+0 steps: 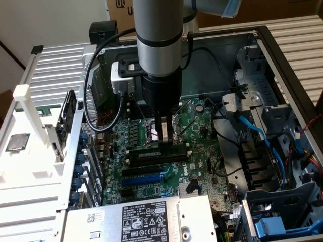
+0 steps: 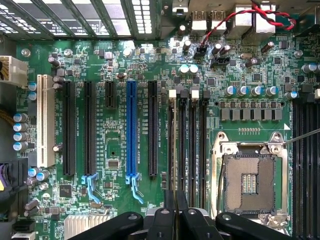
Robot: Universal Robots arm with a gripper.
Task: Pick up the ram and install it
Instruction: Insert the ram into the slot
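Inside the open case [image 1: 282,60], on the motherboard [image 1: 197,126], we see the ram [image 1: 146,155] on edge, its long axis running from the exterior view's left to its right. Our gripper [image 1: 164,142] stands directly over the ram's middle, fingers nearly together, apparently pinching it.

The ram [image 1: 149,154] is a long, thin, dark stick with a row of black chips along its face. It stands upright on one long edge, low over the green motherboard [image 1: 199,126]. It runs parallel to the long black slots [image 1: 151,169] just beside it and lies between them and the open processor socket [image 1: 154,132]. The gripper [image 1: 164,140] pinches its upper edge at about mid-length. I can't tell whether it is seated in a slot.
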